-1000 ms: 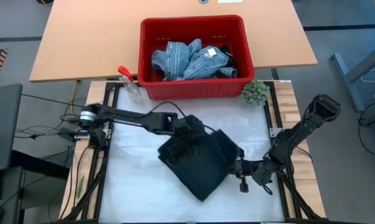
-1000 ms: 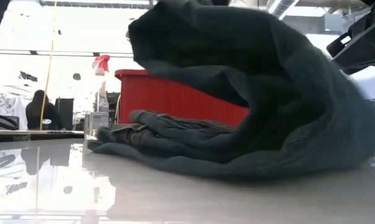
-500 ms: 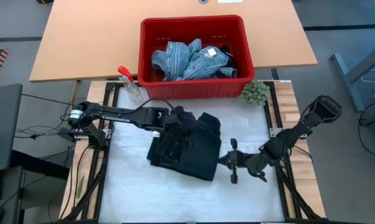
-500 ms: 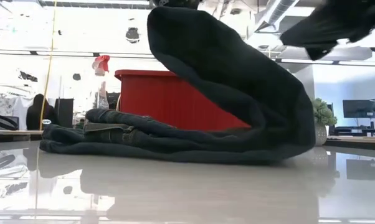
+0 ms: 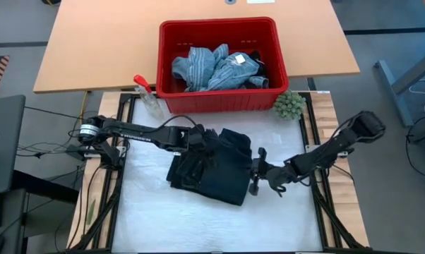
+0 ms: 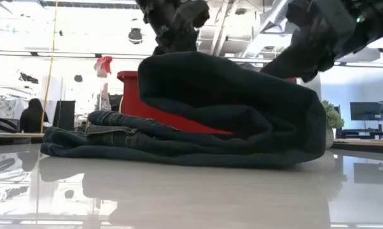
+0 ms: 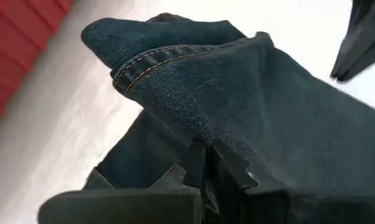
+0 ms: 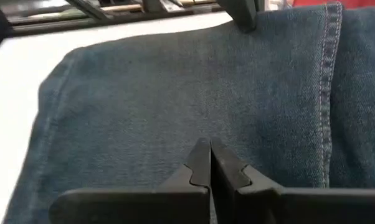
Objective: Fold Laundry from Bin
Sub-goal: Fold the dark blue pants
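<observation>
Dark jeans (image 5: 214, 166) are seen folded on the white table (image 5: 149, 219), in front of the red bin (image 5: 219, 65). The left gripper (image 7: 204, 163) is pressed together, resting against a fold of the jeans at its fingertips; the stitched hem lies just beyond them. The right gripper (image 8: 210, 163) is pressed together too, its tips against the denim at the pile's right edge; a hold cannot be confirmed. More laundry (image 5: 216, 68) is noted in the bin, well beyond both grippers.
</observation>
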Controlling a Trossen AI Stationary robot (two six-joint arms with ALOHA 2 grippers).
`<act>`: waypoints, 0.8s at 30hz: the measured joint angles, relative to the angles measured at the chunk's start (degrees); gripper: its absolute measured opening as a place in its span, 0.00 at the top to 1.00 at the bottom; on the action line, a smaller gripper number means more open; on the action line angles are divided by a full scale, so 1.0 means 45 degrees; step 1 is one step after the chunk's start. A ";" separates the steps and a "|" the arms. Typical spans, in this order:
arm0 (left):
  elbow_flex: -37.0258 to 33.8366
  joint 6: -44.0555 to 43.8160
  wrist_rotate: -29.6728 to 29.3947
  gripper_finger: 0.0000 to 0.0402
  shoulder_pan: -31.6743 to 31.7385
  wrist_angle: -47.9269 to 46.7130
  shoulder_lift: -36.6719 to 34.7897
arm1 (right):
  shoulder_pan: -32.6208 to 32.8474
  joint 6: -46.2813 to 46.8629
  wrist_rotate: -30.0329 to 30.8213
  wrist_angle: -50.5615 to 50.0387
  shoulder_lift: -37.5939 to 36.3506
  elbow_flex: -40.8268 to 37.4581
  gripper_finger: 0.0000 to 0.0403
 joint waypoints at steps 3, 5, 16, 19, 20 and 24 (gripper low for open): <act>-0.0113 -0.0571 0.0462 0.94 0.0235 -0.0011 0.0010 | 0.0057 0.0016 -0.0051 0.0172 0.0185 0.0000 0.93; -0.0113 -0.0707 0.1000 0.88 0.0386 0.0008 0.0010 | 0.0168 0.0038 -0.0060 0.0235 0.0215 0.0000 0.93; -0.0173 -0.3651 0.1315 0.42 0.0962 -0.1920 0.0010 | 0.0673 -0.0074 -0.0084 0.0072 0.0210 0.0000 0.93; -0.0524 -0.4283 0.1335 0.34 0.1026 -0.1830 0.0005 | 0.0794 -0.0102 -0.0094 -0.0189 0.0210 0.0000 0.93; -0.0690 -0.4485 0.1366 0.32 0.1040 -0.1806 0.0005 | 0.0839 -0.0102 -0.0094 -0.0243 0.0210 0.0000 0.93; -0.1618 -0.5328 0.1652 0.27 0.1065 -0.0972 0.0018 | 0.1006 -0.0117 -0.0094 -0.0494 0.0210 0.0000 0.93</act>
